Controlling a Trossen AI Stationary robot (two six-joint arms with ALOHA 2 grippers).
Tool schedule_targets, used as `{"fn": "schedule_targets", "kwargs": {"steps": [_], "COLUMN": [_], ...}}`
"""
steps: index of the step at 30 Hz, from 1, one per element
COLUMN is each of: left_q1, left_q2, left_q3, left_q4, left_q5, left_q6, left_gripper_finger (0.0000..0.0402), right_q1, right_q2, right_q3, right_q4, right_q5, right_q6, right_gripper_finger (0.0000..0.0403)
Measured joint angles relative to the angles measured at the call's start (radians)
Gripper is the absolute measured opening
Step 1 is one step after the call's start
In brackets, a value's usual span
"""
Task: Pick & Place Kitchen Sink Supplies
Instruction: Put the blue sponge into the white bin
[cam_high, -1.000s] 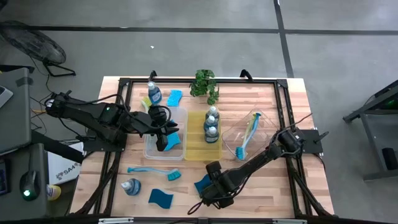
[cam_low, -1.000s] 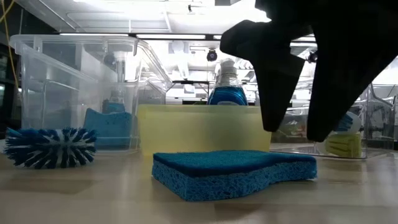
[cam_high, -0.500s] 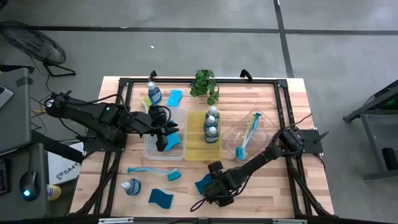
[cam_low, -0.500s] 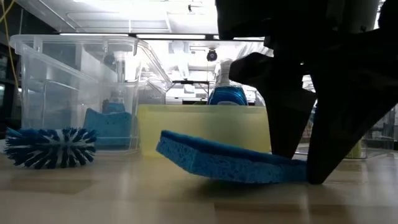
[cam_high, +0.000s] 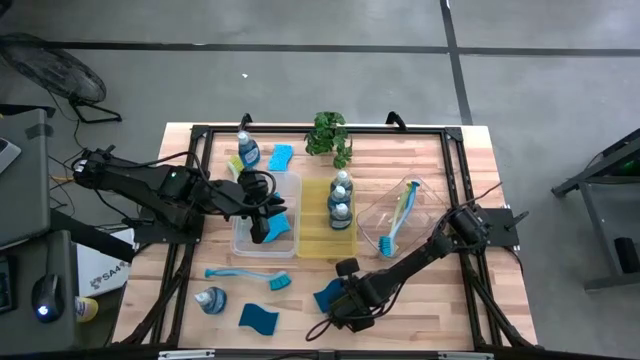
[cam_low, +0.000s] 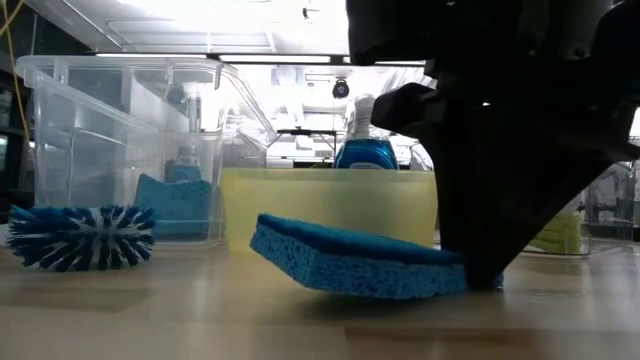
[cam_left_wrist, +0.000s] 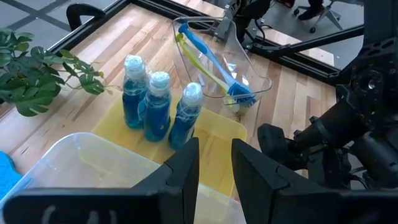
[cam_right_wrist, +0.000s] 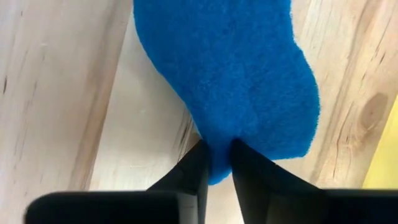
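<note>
Sponge feel: The blue sponge is looking soft and light. It is squishing where it is being pinched, so I think it is bending easily and not breaking.
Where to hold: One end seems best, pinched across its thin sides, the way the right gripper is doing.
Sponge look: It is bright blue and bumpy, with a wavy edge. One end is tipping up off the surface.
Sponge place: It is sitting near the front of the surface, just in front of the yellow tray.
Right jaws: They are squeezing tight on one end of the blue sponge.
Left jaws: The left gripper is hanging over the clear tray. Its jaws are close together with a small gap, and nothing is showing between them.
Other things: Three soap bottles are standing in the yellow tray. A blue brush is lying on the surface nearby.
</note>
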Motion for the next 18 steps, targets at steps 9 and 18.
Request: {"fn": "schedule_targets", "kwargs": {"steps": [9,18], "left_q1": [0.0,0.0], "left_q2": [0.0,0.0], "left_q3": [0.0,0.0], "left_q4": [-0.008,-0.011], "left_q5": [0.002,0.002], "left_q6": [0.0,0.0], "left_gripper_finger": [0.0092,0.0092], "right_q1": [0.001,0.002], "right_q2": [0.004,0.01], "right_q3": [0.028,0.112], "right_q4": [-0.022,-0.138], "right_q5": [-0.012,-0.012], "right_q6": [0.012,0.013], "right_gripper_finger": [0.0005,0.0003]}}
